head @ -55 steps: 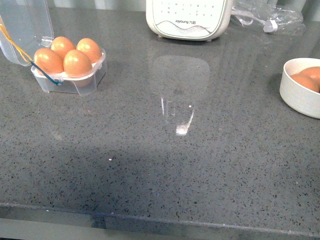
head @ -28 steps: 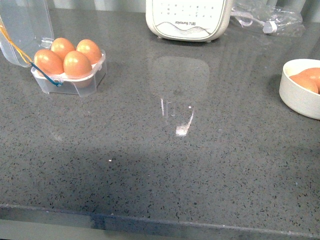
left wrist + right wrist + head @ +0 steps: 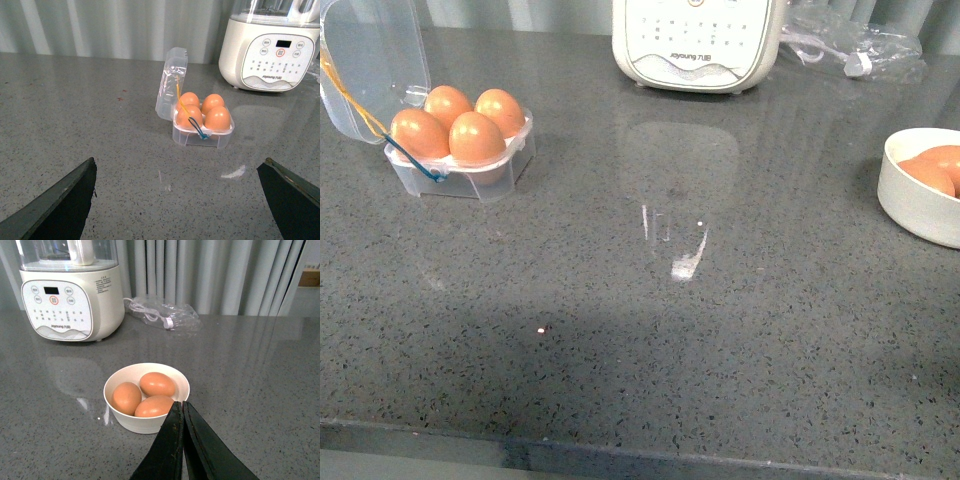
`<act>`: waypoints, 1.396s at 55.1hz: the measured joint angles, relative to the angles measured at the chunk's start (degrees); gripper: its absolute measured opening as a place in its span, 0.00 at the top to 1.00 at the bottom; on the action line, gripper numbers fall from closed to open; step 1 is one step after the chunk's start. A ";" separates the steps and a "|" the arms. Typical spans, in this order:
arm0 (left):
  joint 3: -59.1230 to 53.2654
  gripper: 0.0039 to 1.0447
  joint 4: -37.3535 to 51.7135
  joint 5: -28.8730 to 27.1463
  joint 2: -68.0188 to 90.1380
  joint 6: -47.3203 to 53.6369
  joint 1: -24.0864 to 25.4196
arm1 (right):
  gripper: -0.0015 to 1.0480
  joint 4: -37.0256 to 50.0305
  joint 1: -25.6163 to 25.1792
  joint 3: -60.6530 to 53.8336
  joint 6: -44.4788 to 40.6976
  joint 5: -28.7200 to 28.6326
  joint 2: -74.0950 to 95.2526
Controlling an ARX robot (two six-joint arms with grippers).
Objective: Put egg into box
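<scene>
Left fingers (image 3: 60, 205) are spread wide with nothing between them. Right fingers (image 3: 175, 440) are pressed together, tips meeting, gripping nothing. Neither arm shows in the front view.

The clear egg carton (image 3: 460, 165) sits far left on the counter (image 3: 650, 330), its lid (image 3: 370, 60) swung open to the left. All four cups are filled, each egg (image 3: 477, 137) standing on end. The carton lies straight ahead of the left fingers, well apart.

The white bowl (image 3: 145, 426) at the right edge holds three spare eggs (image 3: 157, 384) on their sides, long axes level. The bowl is just beyond the right fingers, so the right arm is the nearer one.

Judgement: no free cup remains, so filling looks done. The lid is not yet shut.
</scene>
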 joint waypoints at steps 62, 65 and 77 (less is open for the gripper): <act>0.00 0.06 -0.02 0.02 -0.02 0.00 0.00 | 0.97 -23.87 0.00 -2.84 0.02 0.02 -27.32; 0.00 0.06 -0.02 0.02 -0.02 0.00 0.00 | 0.97 -23.98 0.00 -2.84 0.00 0.02 -27.32; 0.02 0.06 -0.04 0.02 -0.02 0.00 0.00 | 0.92 -24.00 0.00 -2.84 0.00 0.00 -27.36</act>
